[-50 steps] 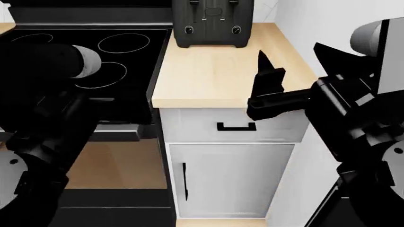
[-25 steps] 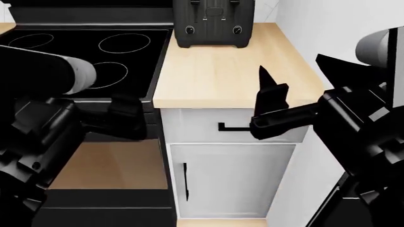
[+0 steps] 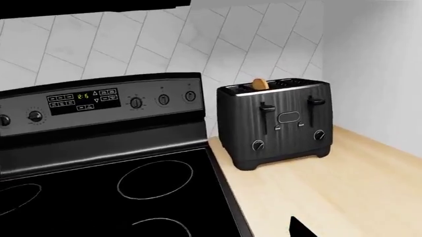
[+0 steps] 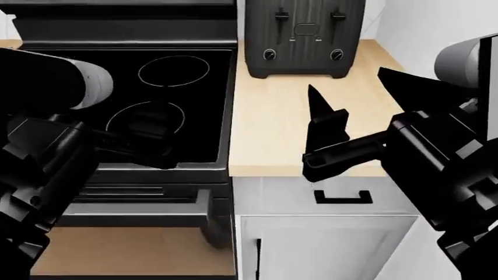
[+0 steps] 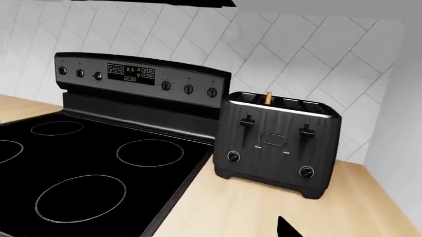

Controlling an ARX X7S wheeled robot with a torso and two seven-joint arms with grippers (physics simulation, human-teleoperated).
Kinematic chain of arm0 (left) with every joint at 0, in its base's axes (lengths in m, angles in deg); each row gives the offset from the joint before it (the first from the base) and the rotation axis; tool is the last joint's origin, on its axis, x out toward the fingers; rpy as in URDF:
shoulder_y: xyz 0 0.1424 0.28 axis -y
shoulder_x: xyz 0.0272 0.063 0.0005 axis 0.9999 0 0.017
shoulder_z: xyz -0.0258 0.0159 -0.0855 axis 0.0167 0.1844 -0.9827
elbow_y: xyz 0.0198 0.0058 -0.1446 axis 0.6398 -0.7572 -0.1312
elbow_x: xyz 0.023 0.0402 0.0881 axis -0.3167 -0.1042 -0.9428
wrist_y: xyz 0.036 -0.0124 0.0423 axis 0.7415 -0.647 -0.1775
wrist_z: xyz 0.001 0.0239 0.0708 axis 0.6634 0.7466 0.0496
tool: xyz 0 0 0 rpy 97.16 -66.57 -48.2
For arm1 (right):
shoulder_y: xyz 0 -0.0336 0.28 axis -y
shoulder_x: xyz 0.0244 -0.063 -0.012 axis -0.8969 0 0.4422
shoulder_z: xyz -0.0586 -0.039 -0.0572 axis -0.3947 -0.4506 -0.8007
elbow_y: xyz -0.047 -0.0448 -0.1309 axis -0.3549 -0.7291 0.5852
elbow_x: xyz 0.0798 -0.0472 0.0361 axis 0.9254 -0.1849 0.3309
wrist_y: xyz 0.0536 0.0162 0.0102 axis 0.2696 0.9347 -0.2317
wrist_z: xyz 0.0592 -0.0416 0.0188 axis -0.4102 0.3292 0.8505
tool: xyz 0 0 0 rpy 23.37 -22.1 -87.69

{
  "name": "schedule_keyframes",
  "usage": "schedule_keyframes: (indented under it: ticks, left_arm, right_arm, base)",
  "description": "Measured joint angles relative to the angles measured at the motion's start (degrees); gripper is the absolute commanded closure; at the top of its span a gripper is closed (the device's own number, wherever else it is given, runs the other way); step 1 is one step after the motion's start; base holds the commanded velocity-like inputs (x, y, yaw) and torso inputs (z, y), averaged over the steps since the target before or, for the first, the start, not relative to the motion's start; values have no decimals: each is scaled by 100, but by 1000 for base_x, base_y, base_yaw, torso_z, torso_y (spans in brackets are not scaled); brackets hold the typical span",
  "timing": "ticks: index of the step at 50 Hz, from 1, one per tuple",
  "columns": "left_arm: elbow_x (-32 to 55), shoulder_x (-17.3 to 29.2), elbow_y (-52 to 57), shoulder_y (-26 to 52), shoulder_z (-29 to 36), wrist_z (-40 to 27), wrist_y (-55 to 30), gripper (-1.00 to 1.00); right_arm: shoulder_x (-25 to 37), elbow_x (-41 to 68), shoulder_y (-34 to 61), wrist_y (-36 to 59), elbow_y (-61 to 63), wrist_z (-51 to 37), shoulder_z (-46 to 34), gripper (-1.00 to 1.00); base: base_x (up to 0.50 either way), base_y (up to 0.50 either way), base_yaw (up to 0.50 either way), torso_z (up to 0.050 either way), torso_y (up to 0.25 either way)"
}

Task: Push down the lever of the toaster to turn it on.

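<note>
The black ribbed toaster (image 4: pixel 304 38) stands at the back of the wooden counter (image 4: pixel 272 116), against the tiled wall. It also shows in the left wrist view (image 3: pixel 277 123) and in the right wrist view (image 5: pixel 280 148). Its two slider levers (image 3: pixel 266 107) (image 3: pixel 315 102) are both up, with a slice of bread (image 3: pixel 260 84) in one slot. My right gripper (image 4: pixel 315 102) hovers over the counter's front part, well short of the toaster, and looks shut and empty. My left gripper (image 4: pixel 151 131) hangs over the stovetop's front; only one fingertip (image 3: pixel 300 229) shows at its wrist view's edge.
The black glass stovetop (image 4: pixel 179 70) with its control panel (image 3: pixel 99 101) lies left of the counter. A white drawer with a black handle (image 4: pixel 342 197) and a cabinet door sit below the counter. A white wall (image 4: pixel 420 35) bounds the counter on the right.
The head view has shifted, so the toaster now shows larger and further right. My left gripper has risen over the stovetop's front. My right gripper stays over the counter's front.
</note>
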Motion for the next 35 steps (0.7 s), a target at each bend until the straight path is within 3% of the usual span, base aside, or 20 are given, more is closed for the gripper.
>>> schedule_keyframes:
  ticks: [19,25,35]
  left_arm:
    - [28,90,-11,152,173,-22,143,-100]
    - [-54,128,28,75,127,44,146,-100]
    - [-72,197,50,31,119,104,189,-100]
  right_arm:
    - [18,17,-28,-69,7,-49,-22,-100]
    - [9,-3,-91,-131,-14,-69,-17,-100]
    - [-15,-148,-162,-142,-49,-148,-67,-100]
  base:
    - [468,324,0,0,3]
    - [469,14,0,0,2]
    - [0,0,0,0,3]
